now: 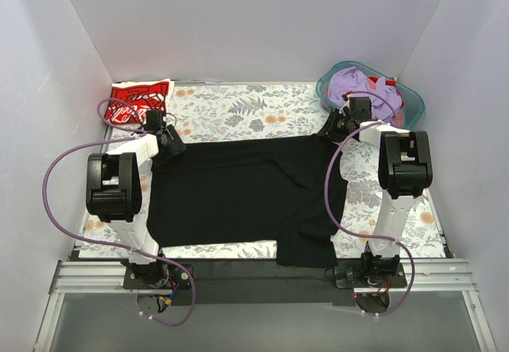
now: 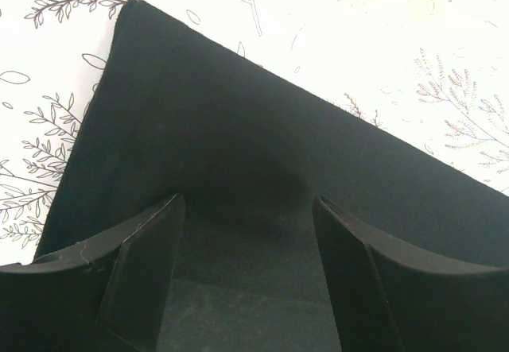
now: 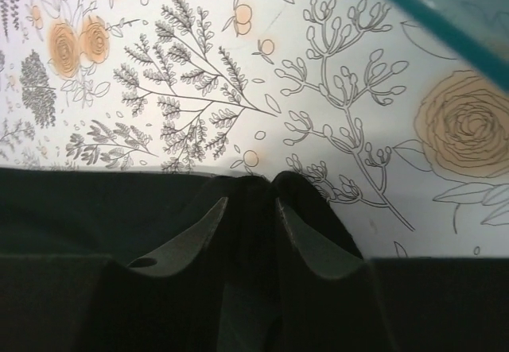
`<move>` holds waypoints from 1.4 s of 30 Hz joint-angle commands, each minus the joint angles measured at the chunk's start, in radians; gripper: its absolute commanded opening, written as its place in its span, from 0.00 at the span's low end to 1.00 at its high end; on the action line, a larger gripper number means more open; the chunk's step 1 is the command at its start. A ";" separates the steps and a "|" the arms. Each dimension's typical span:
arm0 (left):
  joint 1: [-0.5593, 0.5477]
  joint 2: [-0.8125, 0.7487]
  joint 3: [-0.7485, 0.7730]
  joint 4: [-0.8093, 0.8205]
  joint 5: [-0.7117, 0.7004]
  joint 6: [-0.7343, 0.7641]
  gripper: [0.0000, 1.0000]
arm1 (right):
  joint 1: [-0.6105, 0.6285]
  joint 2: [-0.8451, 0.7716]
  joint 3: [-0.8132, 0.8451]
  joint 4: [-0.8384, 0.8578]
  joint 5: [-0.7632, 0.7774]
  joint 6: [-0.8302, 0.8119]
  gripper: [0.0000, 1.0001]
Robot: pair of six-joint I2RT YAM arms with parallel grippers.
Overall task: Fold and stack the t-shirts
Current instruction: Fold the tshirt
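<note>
The black t-shirt (image 1: 238,193) lies spread across the middle of the flowered table cover, with one part hanging over the near edge. My left gripper (image 1: 169,141) is open over its far left corner; in the left wrist view the open gripper (image 2: 248,203) has black cloth (image 2: 238,129) under and between its fingers. My right gripper (image 1: 339,125) is at the far right corner. In the right wrist view this gripper (image 3: 251,198) is closing on a raised fold of the black cloth (image 3: 306,197). The red t-shirt with white print (image 1: 139,102) lies folded at the back left.
A teal basket (image 1: 409,98) holding purple and other clothes stands at the back right, close behind the right gripper; its rim shows in the right wrist view (image 3: 445,2). White walls enclose the table on three sides. Purple cables loop beside both arms.
</note>
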 commanded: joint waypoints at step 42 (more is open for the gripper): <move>0.025 0.055 -0.038 -0.077 -0.089 0.022 0.67 | -0.076 -0.051 -0.019 0.040 0.069 -0.034 0.17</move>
